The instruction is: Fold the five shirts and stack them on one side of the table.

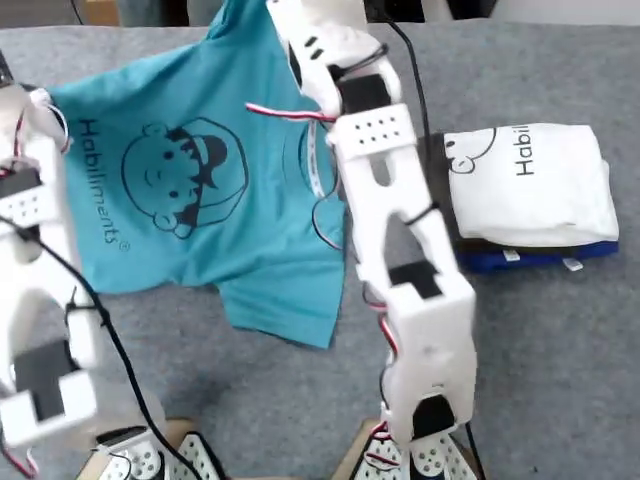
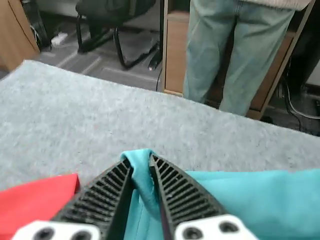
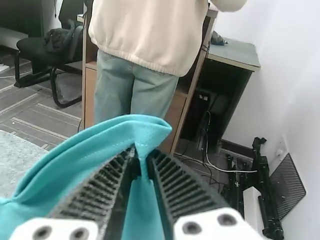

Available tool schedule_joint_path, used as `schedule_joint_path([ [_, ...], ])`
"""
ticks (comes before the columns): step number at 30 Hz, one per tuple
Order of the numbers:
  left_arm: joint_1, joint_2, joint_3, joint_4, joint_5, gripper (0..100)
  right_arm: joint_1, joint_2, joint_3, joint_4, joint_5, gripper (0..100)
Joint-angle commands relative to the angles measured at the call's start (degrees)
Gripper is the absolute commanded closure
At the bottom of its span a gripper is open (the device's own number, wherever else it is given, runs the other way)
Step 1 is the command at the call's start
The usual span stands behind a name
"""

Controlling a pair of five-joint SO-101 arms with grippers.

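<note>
A teal shirt (image 1: 200, 200) with a cartoon face print lies spread over the left half of the grey table, front side up. My left gripper (image 2: 141, 162) is shut on a pinch of its teal cloth (image 2: 250, 200) lifted well above the table at the far left (image 1: 40, 100). My right gripper (image 3: 141, 150) is shut on another edge of the teal shirt (image 3: 100, 145), lifted at the table's far side (image 1: 275, 10). Folded shirts are stacked at the right: a white one (image 1: 530, 180) on top, with dark (image 1: 440, 170) and blue (image 1: 520, 260) layers under it.
A red cloth (image 2: 35, 200) lies beside my left gripper. The grey table (image 1: 560, 380) has bare room in front of the stack and along the near edge. A person stands beyond the far edge, with a chair and a cabinet behind.
</note>
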Motion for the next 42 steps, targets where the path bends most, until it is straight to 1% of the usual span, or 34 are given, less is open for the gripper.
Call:
schedule_joint_path([
  [1, 0.92, 5.19, -10.33, 6.24, 0.26, 97, 0.97, 6.9, -19.12, 6.42, 0.0, 98.5],
  [4, 0.66, 9.76, -15.6, 14.07, 0.18, 97, 0.88, 12.44, -30.11, 16.53, 0.0, 98.5],
  [9, 0.4, 13.1, -21.41, 28.48, 0.0, 97, -0.18, 17.45, -45.23, 40.7, 0.0, 98.5],
  [12, 0.4, 13.1, -23.08, 38.59, -0.44, 97, -0.79, 15.08, -44.18, 53.45, 0.0, 98.5],
  [17, 0.48, 13.27, -25.8, 55.91, -8.35, 97, -2.29, 12.7, -44.26, 71.74, 0.44, 98.5],
  [18, 0.48, 13.36, -25.98, 58.99, -9.49, 97, -2.81, 12.26, -43.38, 73.67, 0.26, 98.5],
  [21, 0.84, 13.45, -25.54, 66.64, -13.19, 97, -2.73, 10.24, -40.13, 73.32, 0.35, 98.5],
  [24, 0.04, 13.54, -25.36, 70.86, -16.18, 97, -5.01, 5.32, -32.92, 73.41, 0.44, 98.5],
  [27, -2.15, 13.54, -25.36, 73.67, -17.85, 97, -7.38, -2.95, -20.53, 73.32, 0.53, 98.5],
  [31, -4.09, 13.54, -25.36, 77.27, -22.68, 97, -9.76, -13.58, 1.01, 73.14, 1.41, 98.5],
  [33, -5.76, 13.8, -25.27, 76.04, -24.09, 97, -10.2, -17.89, 10.68, 72.7, 2.81, 98.5],
  [36, -8.04, 17.14, -25.36, 70.42, -23.82, 97, -9.93, -23.87, 23.52, 68.92, 3.08, 98.5],
  [40, -8.84, 23.91, -25.98, 63.21, -24.0, 97, -10.29, -31.25, 38.73, 61.71, 3.34, 98.5],
  [42, -8.92, 26.29, -26.42, 61.36, -24.0, 97, -10.29, -34.42, 45.49, 58.37, 4.75, 98.5],
])
